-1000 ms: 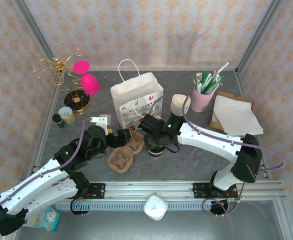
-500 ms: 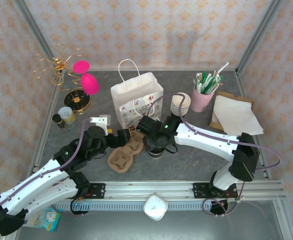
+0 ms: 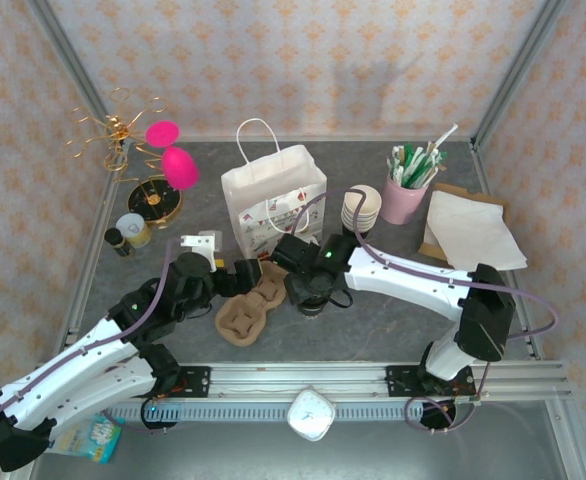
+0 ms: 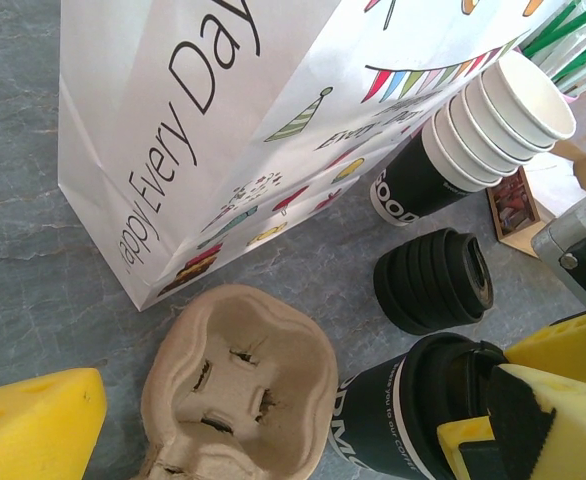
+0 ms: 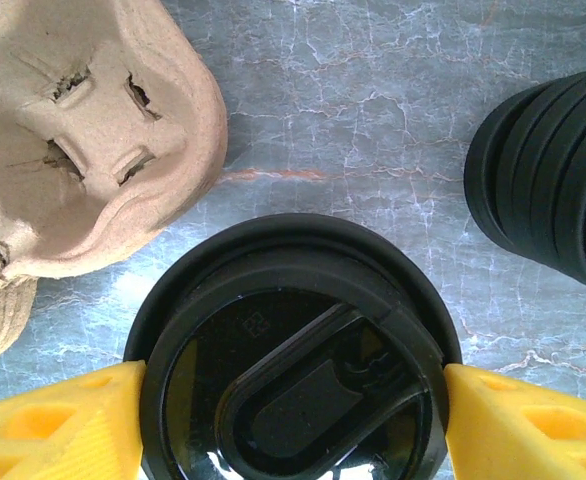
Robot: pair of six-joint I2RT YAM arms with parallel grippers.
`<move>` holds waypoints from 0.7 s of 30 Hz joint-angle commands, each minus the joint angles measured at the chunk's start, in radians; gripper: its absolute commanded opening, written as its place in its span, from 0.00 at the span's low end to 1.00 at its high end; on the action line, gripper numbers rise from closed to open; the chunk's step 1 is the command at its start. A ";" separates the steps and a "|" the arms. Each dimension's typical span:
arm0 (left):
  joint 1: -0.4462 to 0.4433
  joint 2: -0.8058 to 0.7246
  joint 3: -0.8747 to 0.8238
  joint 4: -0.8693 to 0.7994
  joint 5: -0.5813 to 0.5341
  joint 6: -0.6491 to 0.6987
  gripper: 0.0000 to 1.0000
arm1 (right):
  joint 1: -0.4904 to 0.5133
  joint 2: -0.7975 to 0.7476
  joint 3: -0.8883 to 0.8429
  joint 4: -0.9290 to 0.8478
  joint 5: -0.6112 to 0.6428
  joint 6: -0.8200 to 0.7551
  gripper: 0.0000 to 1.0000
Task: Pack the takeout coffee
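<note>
Black-lidded takeout coffee [image 5: 273,300] stands upright just right of the pulp cup carrier [image 5: 83,130]. Right gripper [image 5: 293,400] clamped on either side of its lid. Left gripper [image 3: 239,276] at the carrier's left, jaws apart.

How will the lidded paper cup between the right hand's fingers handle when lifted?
The black-lidded paper cup probably has thin walls, so hard squeezing may crush it. Yellow fingers of the right hand sit at lid height; that smooth plastic rim might slip or pop off. Weight is unclear: contents are hidden.
</note>
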 commanded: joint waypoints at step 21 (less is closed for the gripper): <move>-0.003 0.003 0.007 -0.009 -0.022 -0.001 0.99 | 0.018 -0.015 -0.136 0.026 0.039 0.064 0.73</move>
